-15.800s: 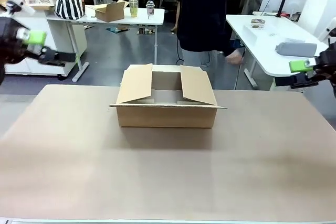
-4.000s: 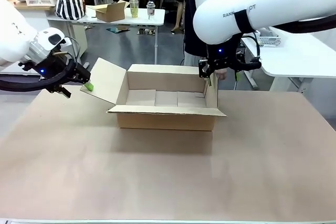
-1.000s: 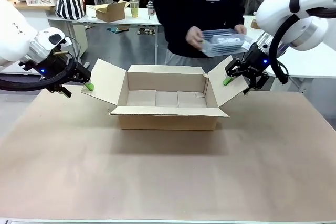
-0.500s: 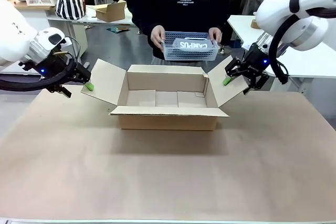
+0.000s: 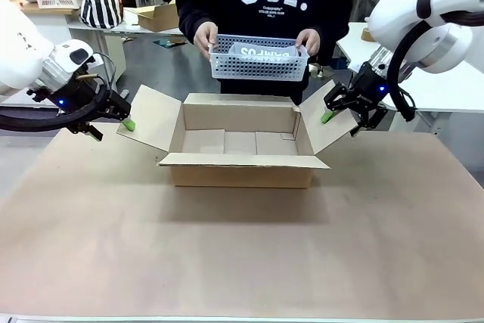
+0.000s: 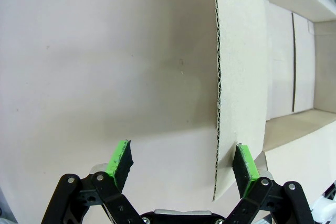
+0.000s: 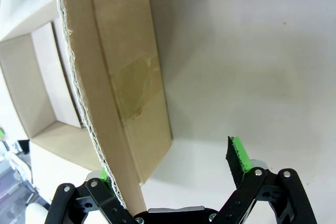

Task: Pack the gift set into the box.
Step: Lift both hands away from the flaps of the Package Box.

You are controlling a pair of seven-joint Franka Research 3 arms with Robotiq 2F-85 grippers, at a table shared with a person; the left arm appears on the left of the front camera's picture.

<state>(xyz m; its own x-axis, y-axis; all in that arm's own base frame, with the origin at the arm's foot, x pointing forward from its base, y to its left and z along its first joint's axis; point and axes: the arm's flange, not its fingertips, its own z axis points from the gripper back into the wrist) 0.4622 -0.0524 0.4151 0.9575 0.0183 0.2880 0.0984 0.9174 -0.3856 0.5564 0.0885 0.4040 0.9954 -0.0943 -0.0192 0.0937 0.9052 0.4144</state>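
Table (image 5: 242,255) space is only in small part taken by the box (image 5: 240,166), which stands in the middle with its mouth wide and, as far as I can see, a bare bottom inside. Its left flap (image 5: 151,117) and right flap (image 5: 318,128) lean outward. Behind the far wall stands a person (image 5: 265,5), who holds the gift set (image 5: 259,58) in both hands (image 5: 206,35), tilted, above the box and not yet in it. It is well apart from both grippers. I judge it an open plastic basket with holes in its walls and loose things inside, so the short ends, where the hands take it, look the safest places to hold it level. The left gripper (image 5: 127,122) is at the outer edge of the left flap; in its wrist view the left gripper (image 6: 182,161) is spread wide, the flap edge standing between the pads (image 6: 119,157), close to one of them. The right gripper (image 5: 328,116) is at the right flap, and the right gripper (image 7: 170,166) is also spread, the cardboard lying against one finger, not clamped.
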